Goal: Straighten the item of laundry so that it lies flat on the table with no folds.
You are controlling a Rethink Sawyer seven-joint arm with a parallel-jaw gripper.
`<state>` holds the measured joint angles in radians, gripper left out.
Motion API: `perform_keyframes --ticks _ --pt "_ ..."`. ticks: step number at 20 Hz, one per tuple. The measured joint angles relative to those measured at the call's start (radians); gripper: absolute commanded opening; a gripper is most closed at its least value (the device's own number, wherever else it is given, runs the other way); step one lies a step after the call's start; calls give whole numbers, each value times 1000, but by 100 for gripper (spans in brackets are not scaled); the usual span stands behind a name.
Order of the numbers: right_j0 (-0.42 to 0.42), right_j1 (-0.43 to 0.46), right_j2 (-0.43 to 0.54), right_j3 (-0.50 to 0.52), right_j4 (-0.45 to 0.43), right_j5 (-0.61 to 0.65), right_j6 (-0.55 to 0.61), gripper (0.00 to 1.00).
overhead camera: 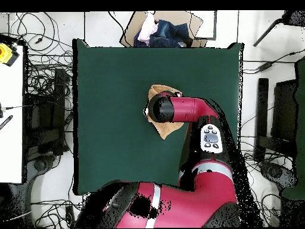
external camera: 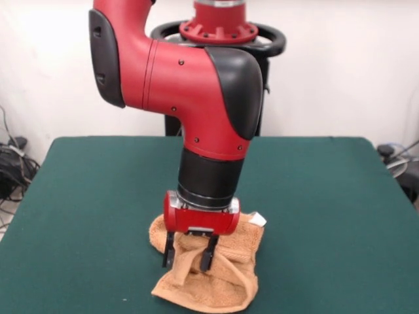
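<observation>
The orange-tan towel (external camera: 229,275) lies crumpled and folded near the table's front edge in the front view, with its white tag (external camera: 258,219) at its far right corner. My gripper (external camera: 188,258) points straight down over the towel's left part. Its fingers are spread apart, with a raised ridge of cloth between them and the tips down at the cloth. In the overhead view the arm's wrist (overhead camera: 161,109) covers the gripper, and only bits of the towel (overhead camera: 164,129) show around it. The dark green table (external camera: 327,196) is much wider than the towel.
The robot's pedestal (external camera: 219,33) stands behind the table's far side. In the overhead view a cardboard box of clothes (overhead camera: 164,30) sits beyond the table (overhead camera: 113,119), a white bench (overhead camera: 12,119) stands at the left, and cables lie on the floor around.
</observation>
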<state>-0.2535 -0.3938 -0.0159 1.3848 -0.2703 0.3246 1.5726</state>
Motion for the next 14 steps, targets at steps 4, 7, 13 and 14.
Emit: perform_keyframes --ticks 4,7,13,14 --pt "0 -10 0 18 0 0 0 100" --pt "0 -11 0 22 0 0 0 100" --pt "0 -11 0 22 0 0 0 100" --pt "0 -11 0 22 0 0 0 100"
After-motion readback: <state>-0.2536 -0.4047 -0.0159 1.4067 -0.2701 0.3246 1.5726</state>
